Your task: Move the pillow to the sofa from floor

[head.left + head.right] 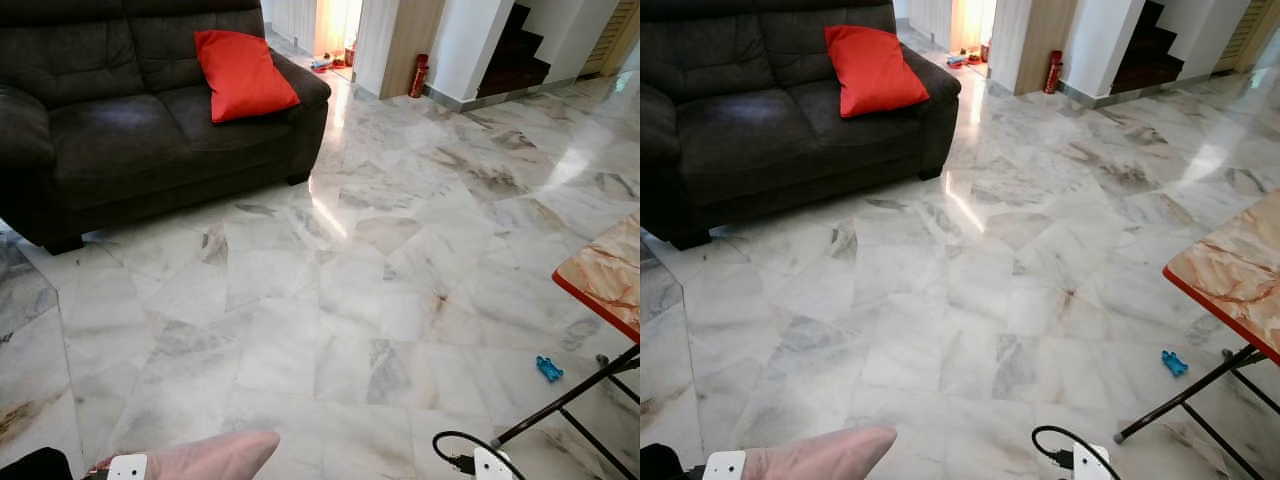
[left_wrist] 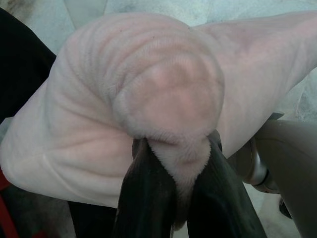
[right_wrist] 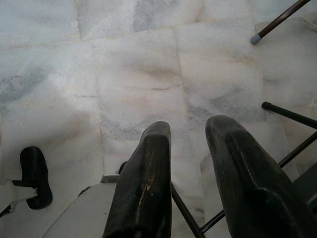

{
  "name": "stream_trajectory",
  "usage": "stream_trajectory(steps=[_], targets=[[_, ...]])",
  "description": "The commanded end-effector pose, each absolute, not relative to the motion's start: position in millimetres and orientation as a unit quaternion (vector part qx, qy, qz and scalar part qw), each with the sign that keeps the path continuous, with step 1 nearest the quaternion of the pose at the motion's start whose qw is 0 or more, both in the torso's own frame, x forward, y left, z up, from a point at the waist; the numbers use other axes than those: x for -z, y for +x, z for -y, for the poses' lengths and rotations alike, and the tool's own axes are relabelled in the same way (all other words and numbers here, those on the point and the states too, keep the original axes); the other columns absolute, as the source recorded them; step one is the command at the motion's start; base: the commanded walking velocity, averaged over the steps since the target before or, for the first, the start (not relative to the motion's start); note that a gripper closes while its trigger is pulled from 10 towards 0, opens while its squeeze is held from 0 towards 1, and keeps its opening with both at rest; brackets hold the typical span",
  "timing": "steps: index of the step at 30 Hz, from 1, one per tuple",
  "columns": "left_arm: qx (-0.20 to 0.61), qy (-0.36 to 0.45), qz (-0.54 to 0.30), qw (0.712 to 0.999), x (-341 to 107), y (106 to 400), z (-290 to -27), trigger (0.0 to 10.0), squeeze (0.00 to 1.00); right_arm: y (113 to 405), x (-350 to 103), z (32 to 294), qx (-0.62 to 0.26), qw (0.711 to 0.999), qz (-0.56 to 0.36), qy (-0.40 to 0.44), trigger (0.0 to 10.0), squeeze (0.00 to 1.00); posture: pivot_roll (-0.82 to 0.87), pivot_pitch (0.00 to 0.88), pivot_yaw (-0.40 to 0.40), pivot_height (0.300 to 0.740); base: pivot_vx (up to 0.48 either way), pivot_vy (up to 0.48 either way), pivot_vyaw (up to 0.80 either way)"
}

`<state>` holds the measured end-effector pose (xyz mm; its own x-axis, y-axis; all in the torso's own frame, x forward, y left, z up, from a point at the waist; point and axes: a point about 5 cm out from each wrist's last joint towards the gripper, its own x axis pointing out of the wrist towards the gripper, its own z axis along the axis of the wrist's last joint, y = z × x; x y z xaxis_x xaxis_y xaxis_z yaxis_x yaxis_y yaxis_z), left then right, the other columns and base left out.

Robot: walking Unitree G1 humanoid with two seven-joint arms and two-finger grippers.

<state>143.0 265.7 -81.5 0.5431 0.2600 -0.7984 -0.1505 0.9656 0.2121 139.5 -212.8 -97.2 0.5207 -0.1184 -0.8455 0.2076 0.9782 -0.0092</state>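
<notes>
Left gripper clamps the pink pillow; sofa lies well ahead, leftward. Right gripper idle, fingers parted.

The pillow was pale pink, the sofa dark brown, its cushion red, the floor white-grey marble.

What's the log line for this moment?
left gripper: shut on pale pink fuzzy pillow | right gripper: open, idle | dark brown fabric sofa: ahead-left
</notes>
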Motion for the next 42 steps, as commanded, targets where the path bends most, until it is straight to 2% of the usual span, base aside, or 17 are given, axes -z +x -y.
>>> stream_trajectory(steps=[1,11,16,20,21,24,25,28,30,35,42], targets=[[-0.108,0.062,-0.470,0.874,83.0,139.3,-265.3,10.0,0.00,134.3,98.4,217.3,0.100,0.866,-0.488,0.045,10.0,0.00,0.10,0.000,-0.087,0.740,0.000,0.000,0.00],[-0.104,0.067,-0.473,0.872,83.3,138.9,-265.3,10.0,0.00,135.3,97.9,217.8,0.101,0.867,-0.486,0.045,10.0,0.00,0.10,0.000,-0.087,0.740,0.000,0.000,0.00],[-0.116,0.071,-0.462,0.876,82.0,140.0,-266.5,10.0,0.00,143.0,94.0,220.0,0.110,0.878,-0.463,0.049,10.0,0.00,0.10,0.000,-0.088,0.740,0.000,0.000,0.00],[-0.130,0.070,-0.444,0.884,79.8,142.0,-267.6,10.0,0.00,169.5,80.9,222.8,0.113,0.905,-0.405,0.066,10.0,0.00,0.10,0.000,-0.086,0.740,0.000,0.000,0.00],[-0.134,0.071,-0.438,0.886,79.0,142.6,-268.2,10.0,0.00,191.2,68.1,226.5,0.117,0.924,-0.358,0.068,10.0,0.00,0.11,0.000,-0.087,0.740,0.000,0.000,0.00],[-0.135,0.071,-0.437,0.886,79.0,142.6,-268.3,10.0,0.00,199.4,62.9,227.3,0.117,0.930,-0.341,0.069,10.0,0.00,0.10,0.000,-0.087,0.740,0.000,0.000,0.00],[-0.133,0.072,-0.431,0.890,76.7,147.3,-269.3,10.0,0.00,212.3,55.3,226.2,0.110,0.938,-0.322,0.064,10.0,0.00,0.10,0.000,-0.087,0.740,0.000,0.000,0.00],[-0.129,0.073,-0.417,0.897,71.9,156.9,-271.0,10.0,0.00,217.5,52.8,224.5,0.105,0.940,-0.321,0.059,10.0,0.00,0.10,0.000,-0.087,0.740,0.000,0.000,0.00],[-0.127,0.073,-0.411,0.900,69.9,160.8,-271.5,10.0,0.00,213.9,57.1,221.1,0.100,0.933,-0.342,0.053,10.0,0.00,0.10,0.000,-0.091,0.740,0.000,0.000,0.00],[-0.140,0.065,-0.465,0.872,79.9,131.9,-280.7,10.0,0.00,182.6,76.9,215.0,0.097,0.909,-0.402,0.047,10.0,0.00,0.11,0.000,-0.092,0.740,0.000,0.000,0.00],[-0.144,0.064,-0.479,0.863,81.7,121.3,-285.8,10.0,0.00,151.8,91.5,213.0,0.102,0.887,-0.448,0.045,10.0,0.00,0.10,0.000,-0.090,0.740,0.000,0.000,0.00]])
